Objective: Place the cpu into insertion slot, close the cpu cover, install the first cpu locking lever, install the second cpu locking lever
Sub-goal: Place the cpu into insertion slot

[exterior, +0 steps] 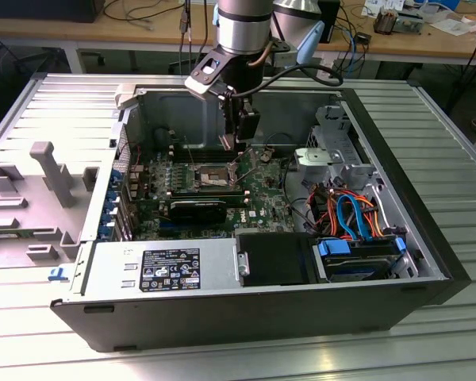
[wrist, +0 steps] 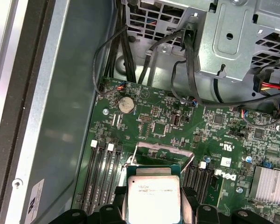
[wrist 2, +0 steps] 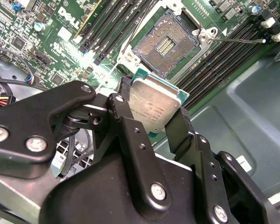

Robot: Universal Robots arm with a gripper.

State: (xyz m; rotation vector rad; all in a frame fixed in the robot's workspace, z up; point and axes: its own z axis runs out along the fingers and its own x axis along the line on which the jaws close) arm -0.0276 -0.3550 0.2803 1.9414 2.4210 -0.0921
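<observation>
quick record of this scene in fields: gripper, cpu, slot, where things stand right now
gripper: shut on the cpu
cpu: clamped by two opposite edges, metal top showing in both wrist views
insertion slot: empty, tan-gold centre bare
cpu to slot: apart, not seated
setting: inside an open computer case, over the green board

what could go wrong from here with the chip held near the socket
The gripper holds the chip by two edges only; a slip could drop it onto the socket, whose exposed contacts may bend. The thin lever raised beside the socket could snag the gripper on the way down. The memory slots flank the socket closely, so room for the gripper looks tight.
</observation>
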